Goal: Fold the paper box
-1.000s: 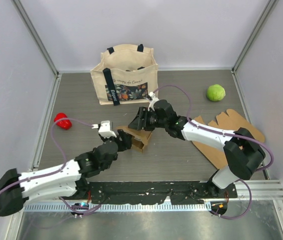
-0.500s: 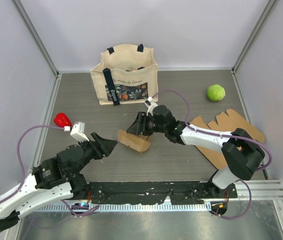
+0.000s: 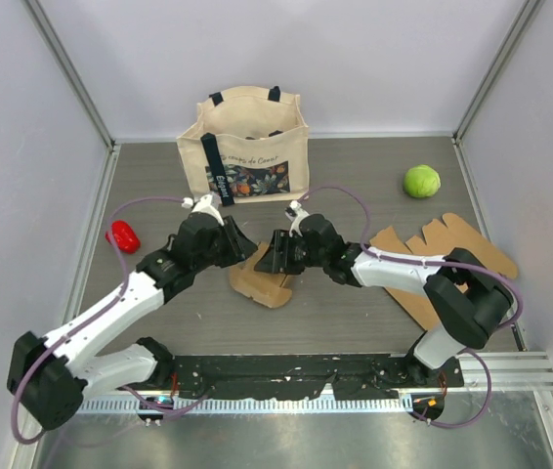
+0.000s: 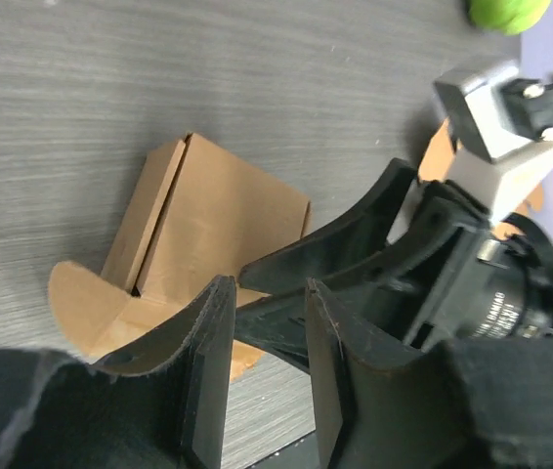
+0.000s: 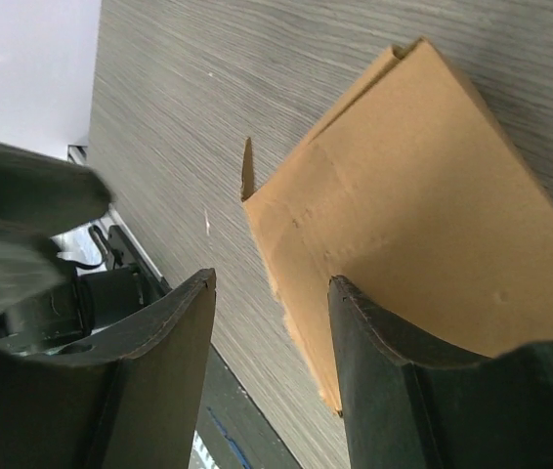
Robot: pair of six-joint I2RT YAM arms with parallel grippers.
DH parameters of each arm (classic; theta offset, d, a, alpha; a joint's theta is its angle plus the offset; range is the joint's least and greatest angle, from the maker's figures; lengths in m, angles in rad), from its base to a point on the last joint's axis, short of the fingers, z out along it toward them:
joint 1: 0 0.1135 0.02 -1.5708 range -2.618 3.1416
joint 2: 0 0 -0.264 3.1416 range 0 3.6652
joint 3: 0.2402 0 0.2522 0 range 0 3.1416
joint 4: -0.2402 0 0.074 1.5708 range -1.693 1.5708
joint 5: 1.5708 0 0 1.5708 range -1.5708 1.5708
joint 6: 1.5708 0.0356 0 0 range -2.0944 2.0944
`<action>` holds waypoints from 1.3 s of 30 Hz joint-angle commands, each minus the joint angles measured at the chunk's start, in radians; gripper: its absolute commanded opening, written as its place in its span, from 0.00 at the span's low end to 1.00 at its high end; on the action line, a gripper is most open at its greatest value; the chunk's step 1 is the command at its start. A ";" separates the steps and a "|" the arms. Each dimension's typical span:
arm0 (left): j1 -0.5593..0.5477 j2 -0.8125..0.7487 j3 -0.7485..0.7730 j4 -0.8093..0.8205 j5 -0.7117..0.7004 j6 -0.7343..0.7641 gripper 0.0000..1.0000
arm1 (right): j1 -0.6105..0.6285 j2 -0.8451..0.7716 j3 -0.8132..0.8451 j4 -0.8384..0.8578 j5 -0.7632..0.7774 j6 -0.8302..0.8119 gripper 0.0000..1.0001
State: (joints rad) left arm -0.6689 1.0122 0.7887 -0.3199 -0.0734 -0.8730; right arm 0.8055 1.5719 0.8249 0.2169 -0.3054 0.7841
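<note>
Since the fold turns on which pincer reaches which edge, begin at the near side. The paper box [image 3: 262, 283] lies on the table [image 3: 355, 322] on the near side of the tote bag [image 3: 244, 147], in front of the bag's right half and apart from it. It is not yet closed up: a part-flattened brown piece, with one rounded flap spread away from the bag and a creased panel on the side facing it. Its long axis runs roughly parallel to the bag's front face, slanting a little.

Between box and bag the two pincers come together. The left gripper [image 3: 245, 251] reaches in from in front of the bag's middle. The right gripper [image 3: 271, 260] reaches in from in front of the bag's right corner, so their tips nearly meet over the box's bag-side edge.

The left wrist view shows the left jaws a narrow way apart with nothing between them. The right wrist view shows the right jaws parted and empty, with the cardboard panel just beyond the tips. Whether one finger touches it I cannot tell.

By my reading the right gripper is nearer the creased panel, and the left is nearer the box's end below the bag's middle. The next move likely needs each to work one end of that long axis.
</note>
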 commanded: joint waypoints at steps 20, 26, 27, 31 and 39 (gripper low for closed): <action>0.055 0.108 -0.114 0.202 0.164 0.049 0.55 | -0.115 -0.289 -0.090 -0.260 -0.063 -0.186 0.59; 0.115 0.132 -0.101 0.168 0.165 0.083 0.60 | -0.262 -0.302 -0.099 -0.346 -0.066 -0.212 0.64; 0.129 0.152 -0.101 0.186 0.178 0.083 0.60 | -0.270 -0.276 -0.089 -0.343 -0.078 -0.220 0.64; 0.143 0.204 -0.062 0.177 0.192 0.098 0.59 | -0.284 -0.224 -0.050 -0.341 -0.055 -0.284 0.66; 0.196 0.195 -0.088 0.185 0.242 0.108 0.69 | -0.307 -0.105 -0.082 -0.194 -0.205 -0.258 0.66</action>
State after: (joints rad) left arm -0.5152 1.2194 0.6788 -0.1417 0.1173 -0.7921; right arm 0.5022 1.4570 0.7425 -0.1001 -0.4343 0.5182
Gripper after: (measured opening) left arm 0.674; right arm 0.672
